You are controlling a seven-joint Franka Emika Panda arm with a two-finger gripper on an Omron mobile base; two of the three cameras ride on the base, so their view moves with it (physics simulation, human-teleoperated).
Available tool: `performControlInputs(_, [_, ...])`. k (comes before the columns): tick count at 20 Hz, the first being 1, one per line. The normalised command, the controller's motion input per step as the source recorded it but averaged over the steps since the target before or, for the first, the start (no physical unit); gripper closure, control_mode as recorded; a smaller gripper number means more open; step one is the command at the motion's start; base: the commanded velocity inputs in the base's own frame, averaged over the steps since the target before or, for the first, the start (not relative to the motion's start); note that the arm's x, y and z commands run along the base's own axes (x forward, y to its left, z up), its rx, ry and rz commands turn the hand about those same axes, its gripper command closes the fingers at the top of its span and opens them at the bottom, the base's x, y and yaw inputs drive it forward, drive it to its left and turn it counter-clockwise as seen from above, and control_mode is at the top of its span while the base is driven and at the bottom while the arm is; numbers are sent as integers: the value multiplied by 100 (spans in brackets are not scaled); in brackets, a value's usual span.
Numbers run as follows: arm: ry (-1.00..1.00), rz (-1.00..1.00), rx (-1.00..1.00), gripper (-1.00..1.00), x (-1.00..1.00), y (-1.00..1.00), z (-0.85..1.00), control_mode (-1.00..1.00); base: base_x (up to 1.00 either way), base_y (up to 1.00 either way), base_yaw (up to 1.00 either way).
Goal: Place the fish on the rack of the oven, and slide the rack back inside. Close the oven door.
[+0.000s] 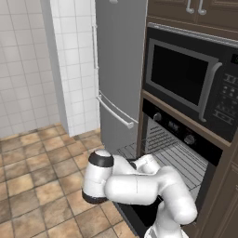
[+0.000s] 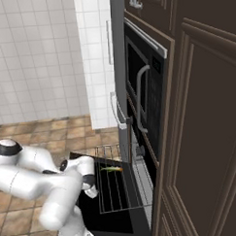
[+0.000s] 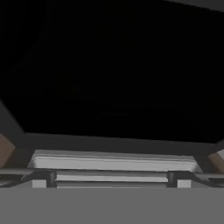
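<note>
Tool state unreadable (hidden low) — fish (image 2: 111,169) lies on pulled-out rack (image 2: 116,195), tan floor tiles (image 1: 32,172) beside.

Rack (image 2: 112,186): you see the grey wire grid pulled out of the oven (image 1: 186,153), lying level over the lowered oven door (image 2: 102,208), just to the right of the hand in the right base view.
On the rack: the fish (image 2: 111,169) lies directly on the bars toward the far part of the grid, lengthwise across them, beside the wrist and a little beyond it.
Door: black panel lying flat beneath the rack and under the arm.
Floor (image 1: 37,176): brown tiles, carrying the base, left of the arm.
</note>
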Motion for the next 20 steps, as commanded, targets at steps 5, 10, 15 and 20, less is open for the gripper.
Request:
performControlInputs(5, [0, 3, -7, -100, 2, -92, -30, -100, 0, 0, 0])
performControlInputs(10, [0, 0, -7, -100, 0, -100, -26, -100, 0, 0, 0])
performControlInputs(15, [0, 0, -5, -100, 1, -100, -17, -100, 0, 0, 0])
performControlInputs(20, [0, 0, -5, -100, 2, -100, -8, -100, 0, 0, 0])
